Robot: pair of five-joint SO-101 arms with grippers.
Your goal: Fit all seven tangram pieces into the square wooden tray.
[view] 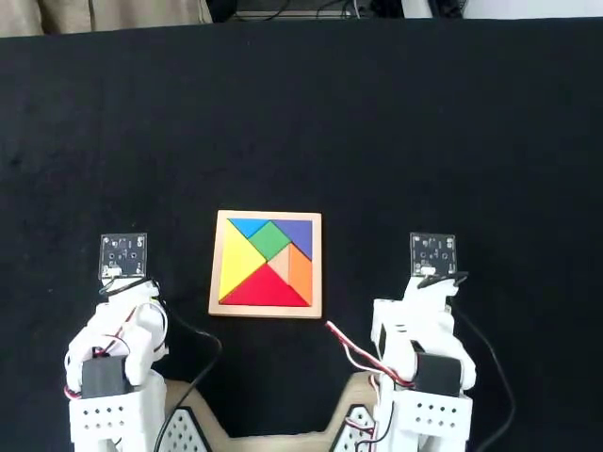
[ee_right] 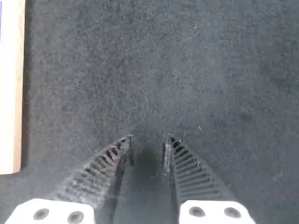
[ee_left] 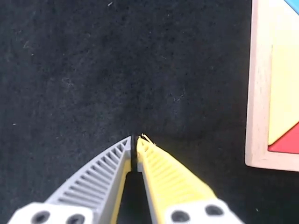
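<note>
Tray: the square wooden tray (view: 215, 268) sits on the black table (view: 396, 122), between both arms.
Pieces: the coloured tangram pieces (view: 267, 290) fill it, seven it seems.
Left gripper (ee_left: 135, 141): pressed together, empty.
Right gripper (ee_right: 147, 149): slightly spread, empty.

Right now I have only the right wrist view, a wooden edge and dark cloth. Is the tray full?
Observer: Yes, in the high view the tray holds seven coloured pieces, fitted into a square.
Operator: And the left gripper?
Observer: The left gripper is shut on nothing, over the black cloth beside a tray corner.
Operator: Which piece lies nearest it?
Observer: The yellow triangle, along the tray side facing that gripper.
</note>
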